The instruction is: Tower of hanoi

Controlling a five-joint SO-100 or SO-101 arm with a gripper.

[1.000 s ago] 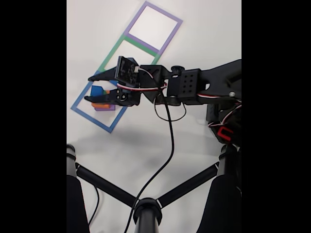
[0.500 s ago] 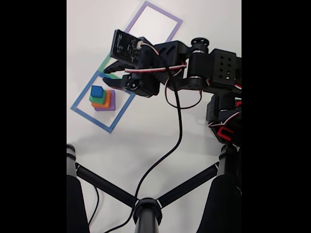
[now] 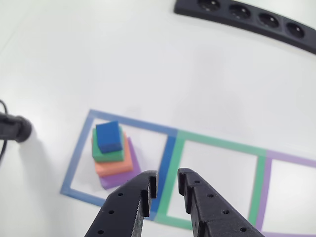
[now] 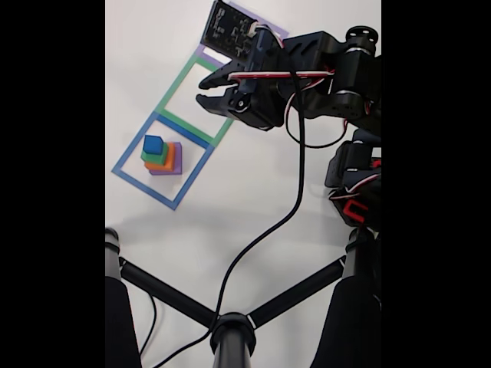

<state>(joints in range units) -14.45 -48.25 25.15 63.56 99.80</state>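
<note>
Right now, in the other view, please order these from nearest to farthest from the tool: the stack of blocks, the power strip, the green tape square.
Measured from the tool:
1. Green tape square: its left edge is just beside the fingertips, to the right.
2. Stack of blocks: to the left, inside the blue tape square.
3. Power strip: far, at the top edge.

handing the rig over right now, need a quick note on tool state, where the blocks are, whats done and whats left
Tool: open, holding nothing, raised over the green square in the fixed view.
Blocks: all four stacked in the blue square, purple block at the bottom, then orange block, green block, blue block on top.
Green square and purple square hold nothing.
Done: no block has left the stack.
Left: the whole puzzle, likely starting with the blue block.
</note>
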